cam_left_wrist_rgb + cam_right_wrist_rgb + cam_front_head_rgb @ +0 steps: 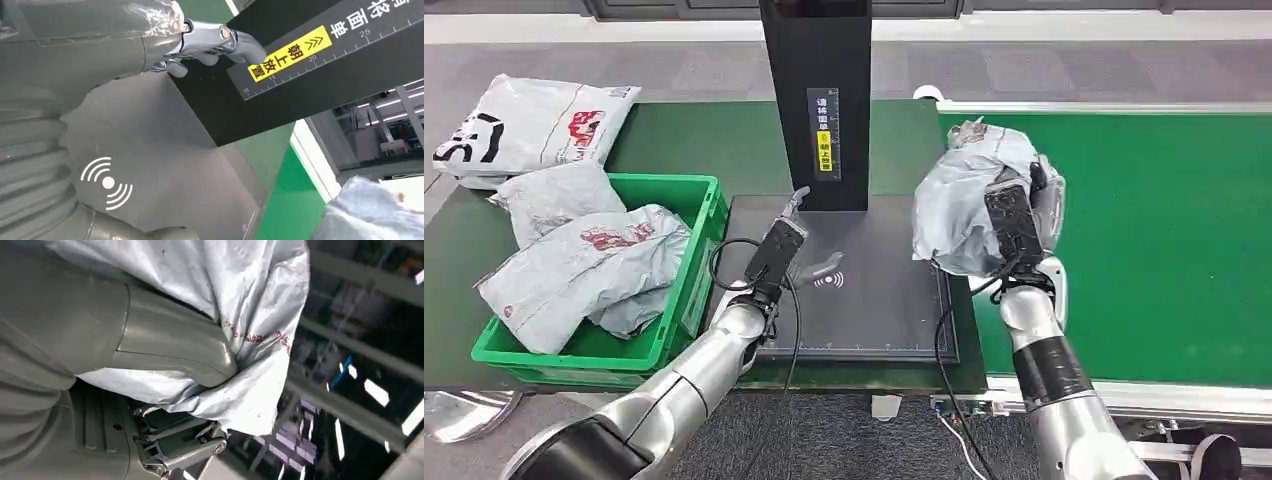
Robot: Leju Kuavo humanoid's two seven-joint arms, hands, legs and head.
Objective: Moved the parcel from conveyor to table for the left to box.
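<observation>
I see my right hand (pixel 1016 222) gripping the crumpled grey plastic parcel (pixel 969 195) to the right of the black scanner pad (pixel 879 300); left hand (pixel 792 215) spread, holding nothing.

The parcel (pixel 969 190) wraps over the right hand (pixel 1016 222), hiding its fingers. The black post (pixel 816 90) runs off the top edge; its label text is large enough to read.
</observation>
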